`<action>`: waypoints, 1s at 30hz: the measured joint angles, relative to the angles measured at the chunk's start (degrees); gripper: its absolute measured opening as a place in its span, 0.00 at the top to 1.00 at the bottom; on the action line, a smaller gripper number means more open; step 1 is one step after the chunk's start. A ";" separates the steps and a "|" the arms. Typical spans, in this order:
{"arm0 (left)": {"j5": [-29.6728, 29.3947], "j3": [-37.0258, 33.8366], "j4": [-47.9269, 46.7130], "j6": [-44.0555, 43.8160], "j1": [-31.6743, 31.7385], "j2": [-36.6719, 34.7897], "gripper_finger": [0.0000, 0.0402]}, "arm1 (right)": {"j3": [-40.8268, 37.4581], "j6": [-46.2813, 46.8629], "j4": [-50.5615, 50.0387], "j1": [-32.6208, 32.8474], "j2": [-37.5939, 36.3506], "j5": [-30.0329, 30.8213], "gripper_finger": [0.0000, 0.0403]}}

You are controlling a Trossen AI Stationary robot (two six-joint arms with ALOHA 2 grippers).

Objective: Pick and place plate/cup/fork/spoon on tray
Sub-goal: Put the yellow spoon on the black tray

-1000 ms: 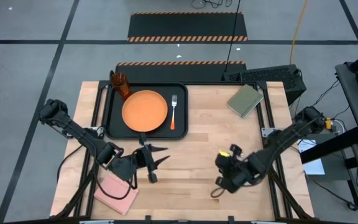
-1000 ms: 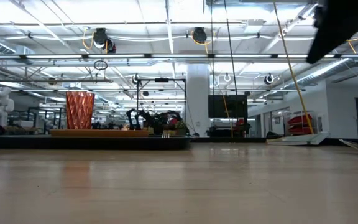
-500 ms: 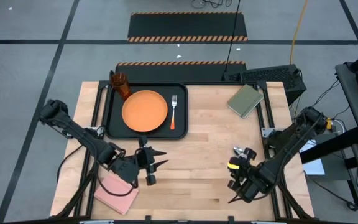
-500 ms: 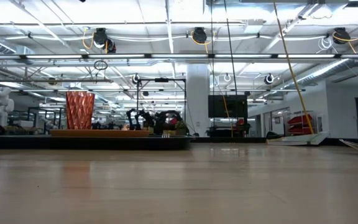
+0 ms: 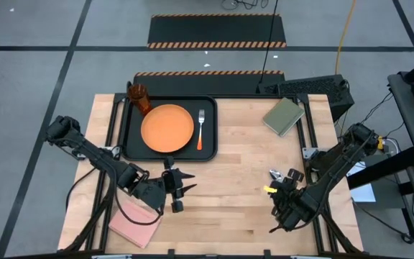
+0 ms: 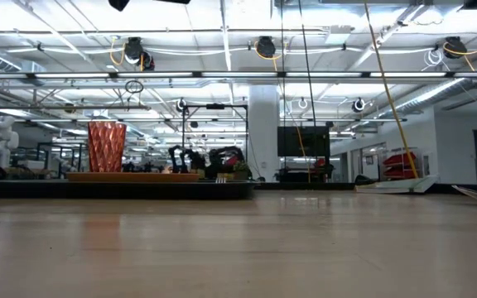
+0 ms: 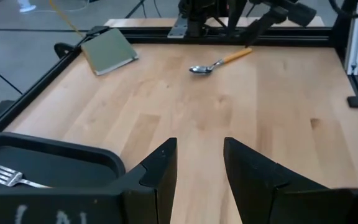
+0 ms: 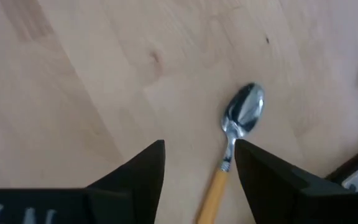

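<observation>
Our right gripper point(image 8: 199, 163) has swung out to the table's right side, jaws apart over the spoon point(image 8: 236, 134).
Spoon lies on bare wood, well apart from the tray point(image 5: 131, 119); our left gripper point(image 7: 199, 167), partly open, holds nothing.

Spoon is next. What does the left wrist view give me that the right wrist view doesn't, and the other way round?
Left wrist only: the black rectangular tray's corner with the silver-tined fork on it, the olive-green flat pad, and the open left gripper over bare wood. Right wrist only: the open right gripper straddling the orange-yellow handle. Both: the round-bowled silver spoon lying on the wooden table, outside the tray.
</observation>
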 joint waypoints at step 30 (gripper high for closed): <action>1.40 -0.02 -0.02 1.68 3.96 0.00 0.66 | -30.54 3.02 23.91 -7.31 -10.28 -14.56 0.51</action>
